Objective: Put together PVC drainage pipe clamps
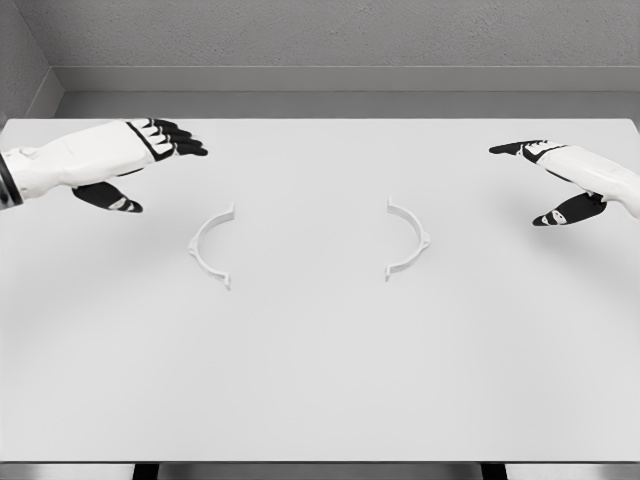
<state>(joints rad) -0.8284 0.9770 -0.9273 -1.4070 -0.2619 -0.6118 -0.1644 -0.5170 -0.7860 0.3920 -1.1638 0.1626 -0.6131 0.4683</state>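
Two white half-ring clamp pieces lie flat on the white table (320, 380), their open sides facing each other. The left clamp half (207, 248) sits left of the middle and the right clamp half (411, 239) right of it, with a wide gap between them. My left hand (150, 160) hovers up and to the left of the left half, its black fingers spread and holding nothing. Far to the right of the right half, my right hand (555, 180) hangs with its fingers extended, also without anything in it.
The table's back edge faces a grey wall at the top. Its front edge runs along the bottom of the picture, with two dark table legs (145, 471) showing below.
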